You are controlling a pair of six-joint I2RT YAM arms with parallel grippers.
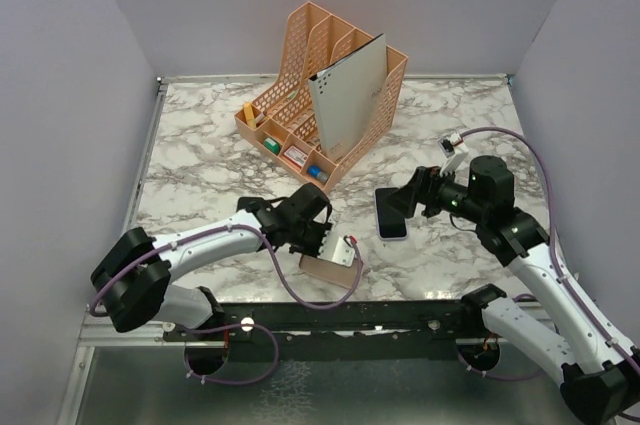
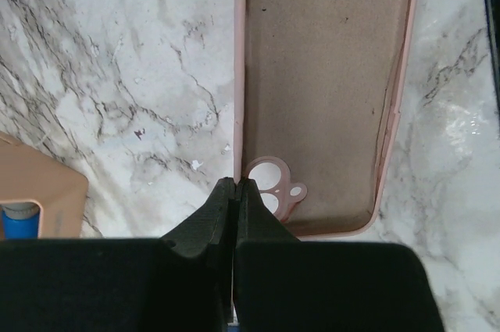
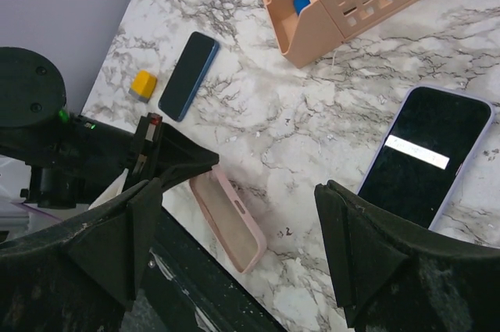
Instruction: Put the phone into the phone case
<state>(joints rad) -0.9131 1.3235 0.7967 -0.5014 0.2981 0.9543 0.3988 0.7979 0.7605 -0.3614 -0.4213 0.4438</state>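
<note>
Marbled table [image 1: 200, 145] carries the parts apart: the left gripper [image 2: 234, 183] is clenched on the pink phone case's [image 2: 320, 74] side rim, the right gripper [image 1: 402, 200] hangs released over the flat-lying phone [image 3: 426, 152], so lifting and inserting remain.

No word, brand, number or sign can be read in any of the views. The phone [image 3: 426, 156], lying face up on the desk just ahead of the right hand [image 1: 408, 200], shows a dark screen with one pale bar across it and no letters. The brown lining of the phone case [image 2: 320, 74], directly ahead of the left hand [image 2: 236, 185], is plain. Some small items in the front compartments of the peach organizer [image 1: 330, 75], farther from both hands, seem to carry labels [image 1: 295, 155], but these are too small to read.
</note>
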